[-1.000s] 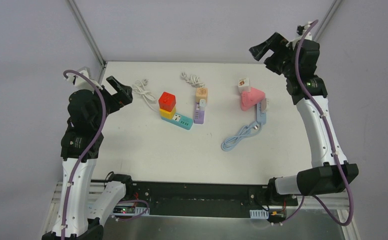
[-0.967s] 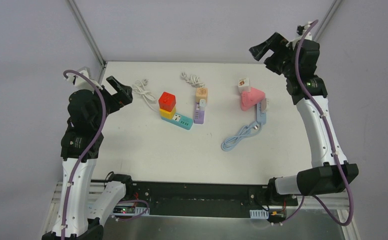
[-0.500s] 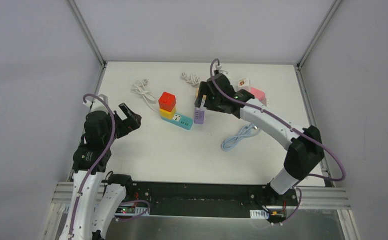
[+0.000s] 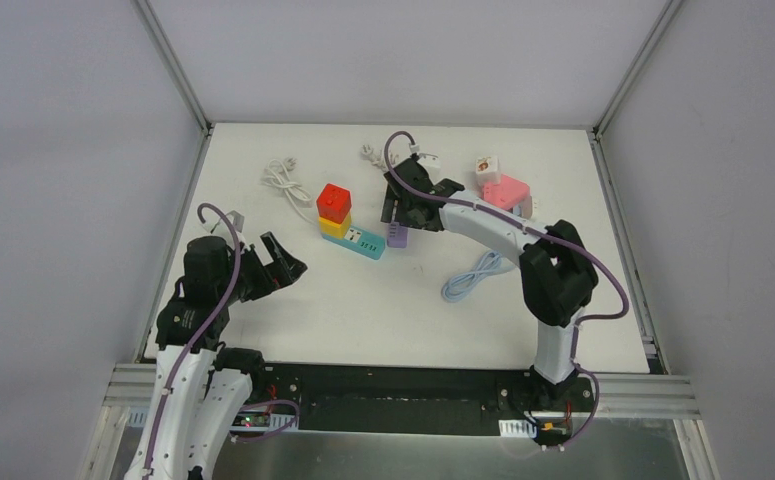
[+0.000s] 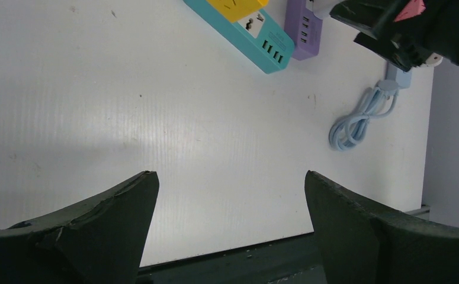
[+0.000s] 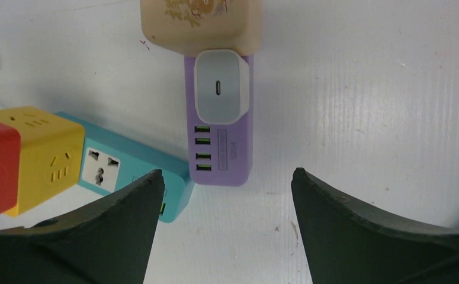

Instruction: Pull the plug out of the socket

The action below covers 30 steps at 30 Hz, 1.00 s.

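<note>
A purple power strip (image 6: 221,155) lies on the white table with a white USB charger plug (image 6: 221,87) seated in it, below a beige cube (image 6: 200,23). The strip also shows in the top view (image 4: 397,236). My right gripper (image 6: 224,177) is open and hovers just above the strip's near end, one finger on each side, touching nothing; in the top view it is over the strip (image 4: 400,212). My left gripper (image 5: 230,177) is open and empty over bare table at the near left; in the top view it sits at the left (image 4: 281,262).
A teal power strip (image 4: 355,241) with yellow and red cubes (image 4: 333,208) lies left of the purple one. A pink socket block (image 4: 505,192) with a small white cube, a light-blue coiled cable (image 4: 473,273) and a white cable (image 4: 283,182) lie around.
My right arm has swung from the far right down over the purple strip. My left arm has lowered and moved toward the near left of the table.
</note>
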### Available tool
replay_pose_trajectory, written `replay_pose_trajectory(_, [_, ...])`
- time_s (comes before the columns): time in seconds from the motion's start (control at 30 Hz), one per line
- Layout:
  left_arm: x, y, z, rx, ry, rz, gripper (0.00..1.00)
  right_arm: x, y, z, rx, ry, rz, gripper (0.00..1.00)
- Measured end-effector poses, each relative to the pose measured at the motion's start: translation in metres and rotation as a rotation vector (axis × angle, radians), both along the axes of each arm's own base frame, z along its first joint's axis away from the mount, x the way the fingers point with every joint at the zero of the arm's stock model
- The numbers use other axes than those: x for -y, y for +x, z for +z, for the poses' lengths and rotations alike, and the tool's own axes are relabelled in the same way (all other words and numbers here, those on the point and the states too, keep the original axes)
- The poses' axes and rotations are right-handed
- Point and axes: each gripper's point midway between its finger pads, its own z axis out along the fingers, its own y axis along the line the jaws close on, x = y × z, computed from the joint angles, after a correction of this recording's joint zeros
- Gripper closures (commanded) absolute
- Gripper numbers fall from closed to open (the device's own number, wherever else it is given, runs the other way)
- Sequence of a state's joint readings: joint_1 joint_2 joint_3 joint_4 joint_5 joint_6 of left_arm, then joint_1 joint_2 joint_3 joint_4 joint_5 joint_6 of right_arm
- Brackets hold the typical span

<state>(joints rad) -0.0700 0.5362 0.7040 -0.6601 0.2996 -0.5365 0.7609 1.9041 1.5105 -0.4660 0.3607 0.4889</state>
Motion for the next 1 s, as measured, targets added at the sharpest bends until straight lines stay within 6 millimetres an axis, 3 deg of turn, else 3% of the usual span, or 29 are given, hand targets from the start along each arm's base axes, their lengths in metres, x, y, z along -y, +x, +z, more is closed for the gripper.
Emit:
replay_pose_trajectory(0.1, [0.003, -0.005, 0.006, 0.027, -0.017, -0.012, 0.02, -0.004, 0.013, -0.011, 0.013, -0.033, -0.010, 0.21])
replay_pose_trajectory(0.17, [0.005, -0.007, 0.006, 0.034, -0.028, -0.019, 0.02, -0.004, 0.019, -0.017, 0.019, -0.061, -0.016, 0.29])
replay_pose_trajectory(0.33, [0.008, -0.005, -0.011, 0.009, -0.061, -0.013, 0.04, -0.002, 0.032, -0.031, 0.025, -0.110, -0.011, 0.43])
replay_pose_trajectory(0.53, [0.018, 0.007, -0.015, 0.010, -0.123, -0.027, 0.05, 0.006, 0.041, -0.032, 0.035, -0.126, -0.014, 0.60])
replay_pose_trajectory(0.7, [0.022, 0.013, -0.017, -0.007, -0.145, -0.037, 0.06, 0.006, 0.043, -0.033, 0.048, -0.131, 0.003, 0.80])
replay_pose_trajectory(0.87, [0.031, 0.015, -0.025, -0.053, -0.154, -0.067, 0.07, 0.008, 0.040, -0.033, 0.065, -0.124, 0.031, 0.83])
replay_pose_trajectory(1.0, [0.055, 0.014, -0.029, -0.080, -0.171, -0.150, 0.09, 0.018, 0.020, -0.033, 0.033, -0.143, 0.073, 0.82])
